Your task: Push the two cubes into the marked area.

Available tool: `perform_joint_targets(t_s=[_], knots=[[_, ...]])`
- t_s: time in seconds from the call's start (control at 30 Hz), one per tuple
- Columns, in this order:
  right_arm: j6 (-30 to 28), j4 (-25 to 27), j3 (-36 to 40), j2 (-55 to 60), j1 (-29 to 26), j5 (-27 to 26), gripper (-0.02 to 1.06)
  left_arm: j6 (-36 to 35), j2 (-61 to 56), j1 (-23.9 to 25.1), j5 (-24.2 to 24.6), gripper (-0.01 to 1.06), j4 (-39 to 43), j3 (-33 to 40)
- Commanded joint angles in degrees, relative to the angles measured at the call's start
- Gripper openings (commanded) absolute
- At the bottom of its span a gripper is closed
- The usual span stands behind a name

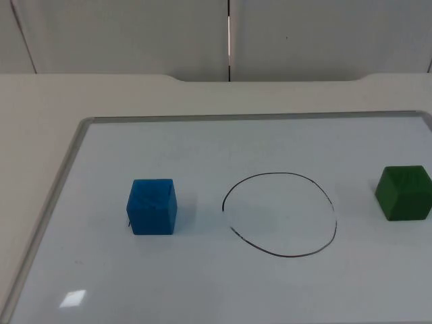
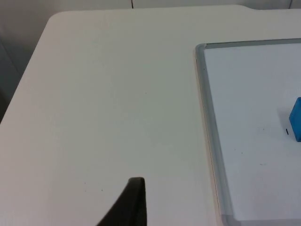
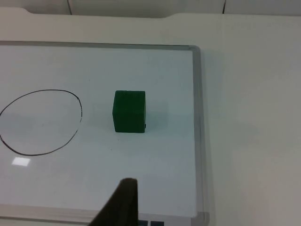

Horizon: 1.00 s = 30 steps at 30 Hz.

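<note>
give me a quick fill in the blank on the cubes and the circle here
1. The cube left of the circle in the top view is ____.
2. The green cube lies ____ the circle.
3. Both cubes rest on a white ____ with a grey frame.
4. The number of cubes inside the circle is ____.

Missing words: blue; outside; board; zero

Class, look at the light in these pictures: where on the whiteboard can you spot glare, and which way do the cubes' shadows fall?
Top view: a bright glare patch on the whiteboard in front of the blue cube, whose soft shadow falls towards the drawn circle. Right wrist view: a similar glare patch by the circle; the green cube casts only a faint shadow.
</note>
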Motion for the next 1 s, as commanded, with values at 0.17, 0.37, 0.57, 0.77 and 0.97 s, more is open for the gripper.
perform_joint_targets(t_s=[0.17,0.37,0.57,0.77,0.97], knots=[[0.2,0.3,0.1,-0.2,0.1,-0.2,1.05,-0.1,1.0,-0.1,-2.1,1.05,-0.9,-1.9],[0.2,0.3,0.1,-0.2,0.1,-0.2,1.05,-0.1,4.3,-0.1,-5.6,1.05,-1.4,-2.6],[0.2,0.3,0.1,-0.2,0.1,-0.2,1.05,-0.1,5.4,-0.1,-6.8,1.05,-1.6,-2.6],[0.2,0.3,0.1,-0.2,0.1,-0.2,1.05,-0.1,5.5,-0.1,-8.1,1.05,-5.0,-2.6],[0.2,0.3,0.1,-0.2,0.1,-0.2,1.05,1.7,5.7,-0.1,-10.1,1.05,-8.5,-2.5]])
